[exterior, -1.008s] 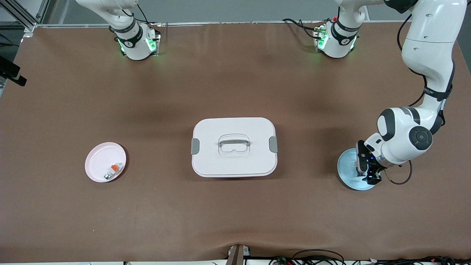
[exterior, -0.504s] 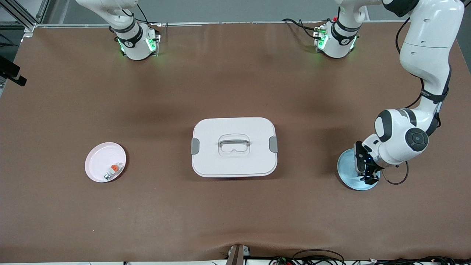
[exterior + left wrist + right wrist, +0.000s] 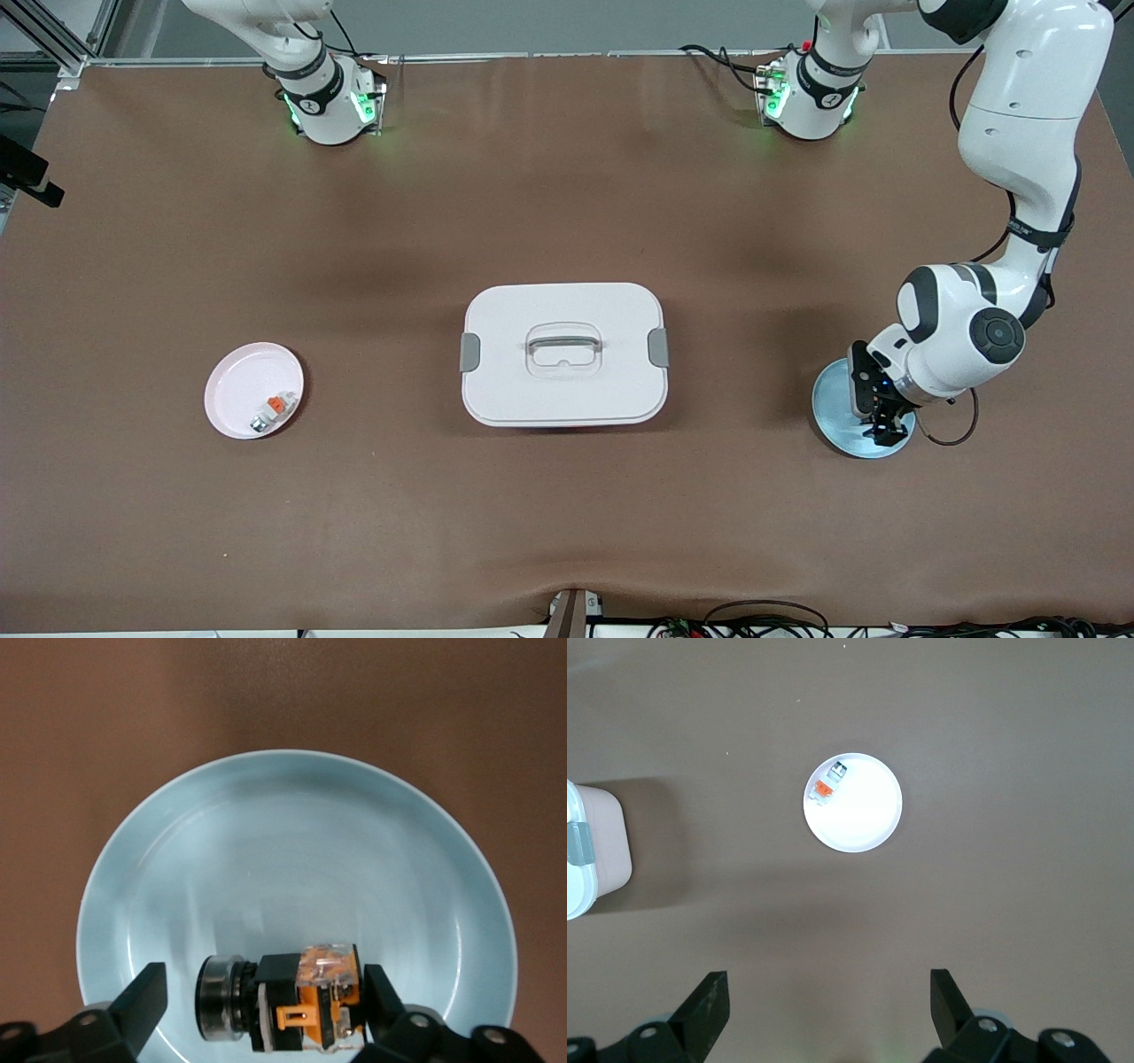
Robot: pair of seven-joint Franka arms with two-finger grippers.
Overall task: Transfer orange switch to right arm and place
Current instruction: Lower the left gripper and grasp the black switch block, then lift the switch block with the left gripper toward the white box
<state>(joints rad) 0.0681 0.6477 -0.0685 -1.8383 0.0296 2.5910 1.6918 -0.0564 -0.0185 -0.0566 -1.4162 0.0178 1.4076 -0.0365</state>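
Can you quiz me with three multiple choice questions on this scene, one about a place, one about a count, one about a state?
1. Where does the orange switch lie?
A. on the pink plate
B. on the blue plate
C. on the white box

2. How many plates are on the table?
A. two
B. three
C. four

3. How stands the left gripper?
A. shut on the switch
B. open, its fingers either side of the switch
C. up over the box

Answers: 1 B, the left wrist view shows it there. 2 A, blue and pink plate. 3 B, gaps show beside the switch.
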